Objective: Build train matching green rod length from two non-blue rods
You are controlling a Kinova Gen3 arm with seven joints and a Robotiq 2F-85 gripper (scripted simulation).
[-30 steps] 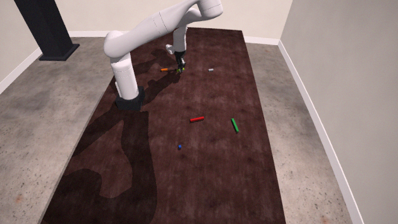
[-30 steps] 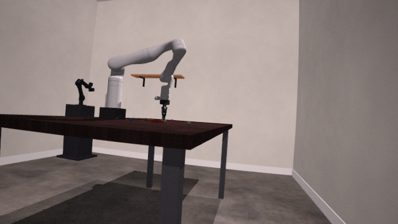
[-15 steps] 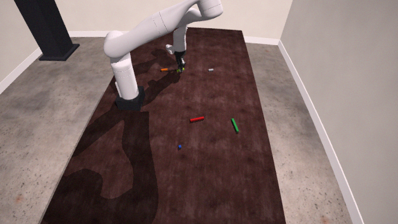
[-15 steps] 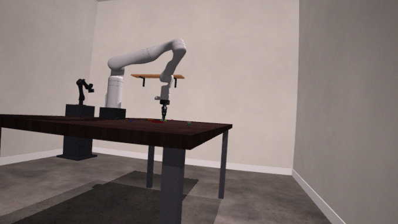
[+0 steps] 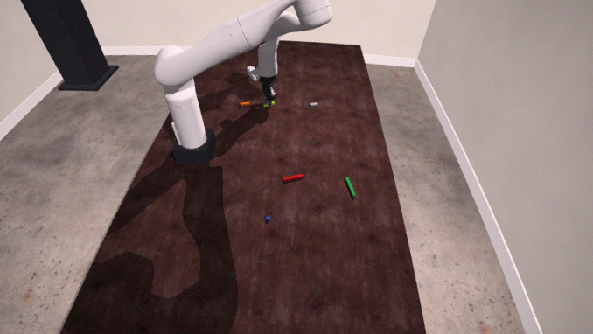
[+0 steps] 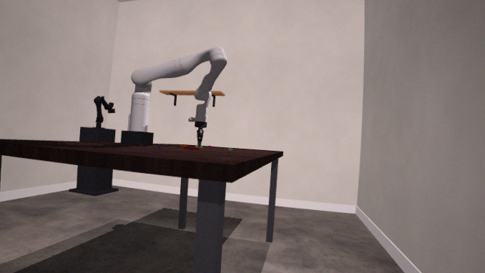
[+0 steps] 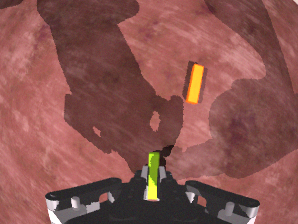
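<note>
The counter [image 5: 306, 262] is dark reddish-brown with a mottled grain. On it lie an orange rod [image 5: 245, 104], a lime rod [image 7: 153, 175] clamped in the black hand [image 7: 154, 185], a grey rod [image 5: 314, 104], a red rod [image 5: 293, 177], a green rod [image 5: 350, 187] and a small blue rod [image 5: 268, 219]. The arm [image 5: 219, 48] is white, the floor [image 5: 52, 175] speckled grey.
</note>
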